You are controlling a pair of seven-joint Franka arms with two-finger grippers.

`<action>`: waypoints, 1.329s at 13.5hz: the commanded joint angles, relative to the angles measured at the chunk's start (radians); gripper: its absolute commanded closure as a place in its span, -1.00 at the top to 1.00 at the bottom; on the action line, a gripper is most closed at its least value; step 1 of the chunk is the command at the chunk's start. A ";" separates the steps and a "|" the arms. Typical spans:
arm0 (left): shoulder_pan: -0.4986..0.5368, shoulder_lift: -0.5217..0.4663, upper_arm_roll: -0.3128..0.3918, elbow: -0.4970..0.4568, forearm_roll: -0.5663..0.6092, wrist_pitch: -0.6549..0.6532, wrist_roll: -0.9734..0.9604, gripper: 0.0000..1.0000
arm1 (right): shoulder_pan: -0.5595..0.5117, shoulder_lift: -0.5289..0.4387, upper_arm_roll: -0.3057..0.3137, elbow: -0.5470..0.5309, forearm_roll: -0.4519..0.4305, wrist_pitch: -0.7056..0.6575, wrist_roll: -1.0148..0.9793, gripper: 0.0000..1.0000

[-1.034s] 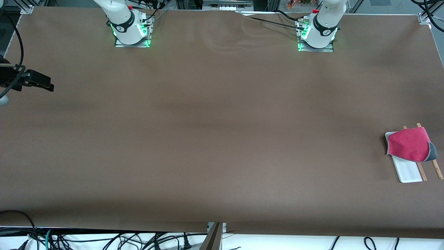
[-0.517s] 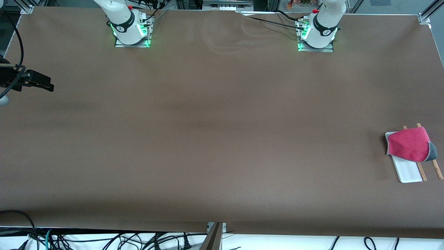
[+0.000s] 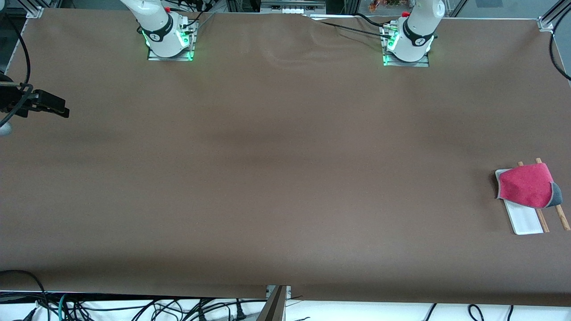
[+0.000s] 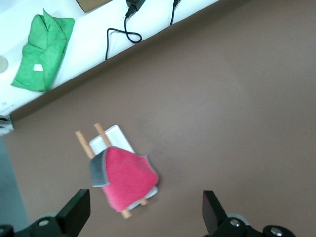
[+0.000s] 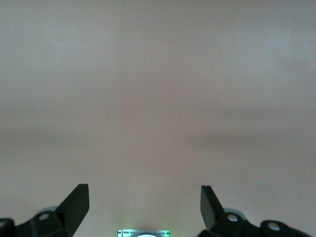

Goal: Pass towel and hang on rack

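The towel, pink-red with a dark grey corner turned over, hangs draped over the rack at the left arm's end of the table. It covers the rack's top, so only the white base and the wooden rods show. From high above, the left wrist view takes in the towel and the rack. My left gripper is open and empty. My right gripper is open and empty over bare brown table near its own base.
The arm bases stand along the table edge farthest from the front camera. Off the table near the rack, a green cloth and black cables lie on a white surface. A black hand part juts in at the right arm's end.
Towel and rack have not moved. A black cable at the left arm's end has swung lower into the front view, and the left arm's lower link has turned slightly.
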 commanded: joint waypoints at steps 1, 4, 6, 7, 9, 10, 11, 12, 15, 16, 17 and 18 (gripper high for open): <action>-0.069 -0.043 -0.039 -0.023 0.094 -0.069 -0.309 1.00 | 0.000 0.001 0.002 0.011 -0.012 0.000 -0.019 1.00; -0.146 -0.036 -0.113 0.001 0.185 -0.067 -0.621 1.00 | 0.000 0.001 0.001 0.011 -0.012 0.001 -0.019 1.00; -0.166 -0.032 -0.165 0.003 0.188 -0.115 -0.776 1.00 | 0.000 0.001 0.001 0.013 -0.012 0.001 -0.019 1.00; -0.166 -0.031 -0.200 0.014 0.186 -0.167 -0.877 1.00 | 0.000 0.001 0.002 0.013 -0.012 0.001 -0.019 1.00; -0.164 -0.019 -0.240 0.063 0.186 -0.242 -0.978 1.00 | 0.000 0.001 0.002 0.013 -0.012 0.001 -0.019 1.00; -0.157 -0.011 -0.236 0.067 0.179 -0.248 -0.973 1.00 | 0.000 0.001 0.002 0.013 -0.010 0.001 -0.019 1.00; -0.145 -0.012 -0.231 0.067 0.171 -0.242 -0.972 1.00 | 0.000 0.001 0.002 0.013 -0.010 0.001 -0.017 1.00; -0.113 -0.011 -0.236 0.067 0.157 -0.242 -0.975 1.00 | 0.000 0.001 0.002 0.013 -0.010 0.001 -0.019 1.00; -0.095 -0.019 -0.216 0.052 0.101 -0.288 -0.950 1.00 | 0.000 0.001 0.002 0.013 -0.010 0.001 -0.019 1.00; -0.082 -0.041 -0.214 0.029 0.070 -0.299 -0.956 1.00 | 0.000 0.001 0.002 0.013 -0.010 0.006 -0.020 1.00; -0.066 -0.066 -0.216 0.008 0.064 -0.311 -0.950 1.00 | 0.000 0.001 0.001 0.013 -0.010 0.007 -0.020 1.00; -0.043 -0.086 -0.216 -0.005 0.032 -0.322 -0.944 1.00 | 0.000 0.001 0.001 0.013 -0.010 0.007 -0.020 1.00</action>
